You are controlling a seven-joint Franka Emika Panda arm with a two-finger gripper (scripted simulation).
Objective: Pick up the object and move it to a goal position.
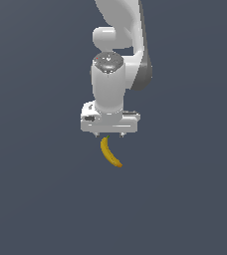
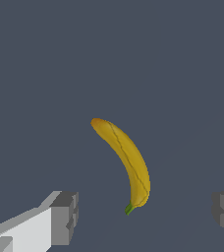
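The object is a small curved yellow banana (image 1: pixel 110 153) with a green stem tip and an orange-brown end, lying on the dark grey floor. In the exterior view it pokes out just below the white hand of the arm, stem end nearest the hand. My gripper (image 1: pixel 108 134) hovers above it. In the wrist view the banana (image 2: pixel 126 160) lies between and ahead of the two grey fingertips (image 2: pixel 65 216), which stand wide apart with nothing held. My gripper (image 2: pixel 146 214) is open; the stem tip lies between the fingers.
The plain dark grey floor (image 1: pixel 185 199) fills both views. The white arm (image 1: pixel 118 45) rises from the hand toward the top of the exterior view.
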